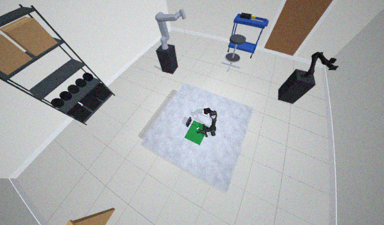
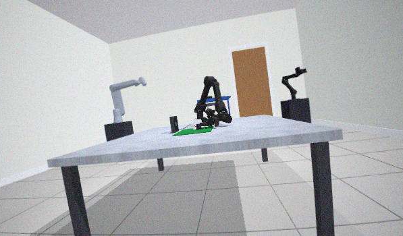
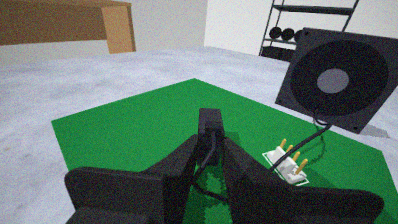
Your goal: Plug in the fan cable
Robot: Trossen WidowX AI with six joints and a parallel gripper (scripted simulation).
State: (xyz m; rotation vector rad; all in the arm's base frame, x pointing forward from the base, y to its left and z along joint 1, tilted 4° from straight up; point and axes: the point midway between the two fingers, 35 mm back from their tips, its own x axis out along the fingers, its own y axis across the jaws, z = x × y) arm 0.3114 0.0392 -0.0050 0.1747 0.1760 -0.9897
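Note:
In the wrist view my gripper [image 3: 210, 140] is shut on the black fan plug [image 3: 210, 124], held low over the green board [image 3: 135, 125]. The white four-pin fan header [image 3: 287, 164] with gold pins stands on the board to the right of the plug, apart from it. A black cable [image 3: 305, 142] runs from the plug side past the header to the black fan [image 3: 340, 77], which stands upright at the board's far right. In the top view the arm [image 1: 211, 123] bends over the board [image 1: 194, 136]; in the exterior view the gripper [image 2: 201, 125] is low at the board [image 2: 190, 131].
The grey table [image 2: 248, 135] [image 1: 217, 154] carries the board and the fan [image 2: 173, 123]. Around it stand a shelf rack [image 1: 49, 80], a grey robot arm on a pedestal [image 1: 166, 48], a black arm on a box [image 1: 300, 80], a blue cart [image 1: 249, 32] and a stool [image 1: 236, 48].

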